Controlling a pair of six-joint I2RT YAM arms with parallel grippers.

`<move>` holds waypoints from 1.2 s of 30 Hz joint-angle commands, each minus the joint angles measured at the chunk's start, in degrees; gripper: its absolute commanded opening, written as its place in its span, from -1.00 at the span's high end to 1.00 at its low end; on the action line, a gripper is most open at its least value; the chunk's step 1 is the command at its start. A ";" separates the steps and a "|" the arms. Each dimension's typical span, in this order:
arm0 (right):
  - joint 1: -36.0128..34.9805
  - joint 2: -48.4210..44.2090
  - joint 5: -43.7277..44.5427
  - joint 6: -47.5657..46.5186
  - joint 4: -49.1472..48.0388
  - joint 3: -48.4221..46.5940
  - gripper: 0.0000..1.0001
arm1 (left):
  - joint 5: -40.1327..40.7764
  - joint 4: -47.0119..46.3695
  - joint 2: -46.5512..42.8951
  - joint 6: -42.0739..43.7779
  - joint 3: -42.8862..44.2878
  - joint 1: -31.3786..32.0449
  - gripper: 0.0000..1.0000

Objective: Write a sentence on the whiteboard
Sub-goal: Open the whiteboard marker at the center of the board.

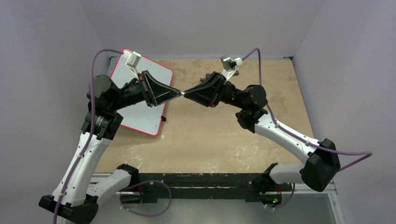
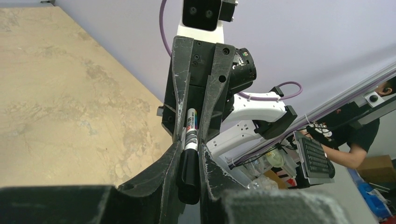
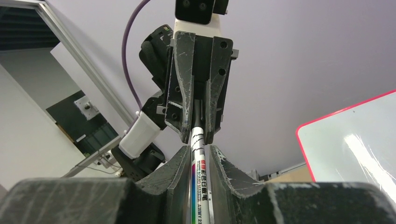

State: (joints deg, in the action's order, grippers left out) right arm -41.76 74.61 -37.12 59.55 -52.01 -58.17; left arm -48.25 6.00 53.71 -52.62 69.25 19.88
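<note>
Regripping the marker (image 2: 190,140) looks like the step now. The left pincer (image 1: 179,93) pinches its black end, and the right pincer (image 1: 186,94) is still part open around its white body, tip to tip above the desk (image 1: 210,135). Next the right pincer should shut on the marker. The whiteboard (image 1: 140,119) lies flat under the left arm, just beside both pincers, with no words on it.

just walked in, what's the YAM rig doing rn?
The two end effectors meet tip to tip in the air above the table. The left end effector is shut on the black end of a marker, and the right end effector is still part open around its white labelled barrel. It looks like a handover or a cap pull. The whiteboard lies flat at the far left. The parts of it in view are blank.
</note>
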 commanded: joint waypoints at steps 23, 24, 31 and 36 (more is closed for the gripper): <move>-0.24 1.22 -3.29 1.52 -3.87 -2.91 0.55 | 2.90 4.20 -0.92 4.65 3.17 -0.19 1.00; -0.24 1.21 -3.30 1.47 -3.90 -2.99 0.55 | 2.83 4.19 -0.83 4.55 3.10 -0.24 1.00; -0.25 0.63 -2.83 0.67 -3.48 -3.41 0.55 | 2.47 3.59 -1.20 4.19 1.99 -0.20 1.00; -0.25 0.86 -2.73 0.84 -3.84 -3.61 0.57 | 2.21 3.20 -1.01 3.91 1.52 -0.19 1.00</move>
State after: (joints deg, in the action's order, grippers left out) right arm -41.71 76.18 -39.22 60.42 -52.86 -58.96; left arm -46.04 11.49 53.08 -48.38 71.02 19.90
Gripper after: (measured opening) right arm 0.221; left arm 0.155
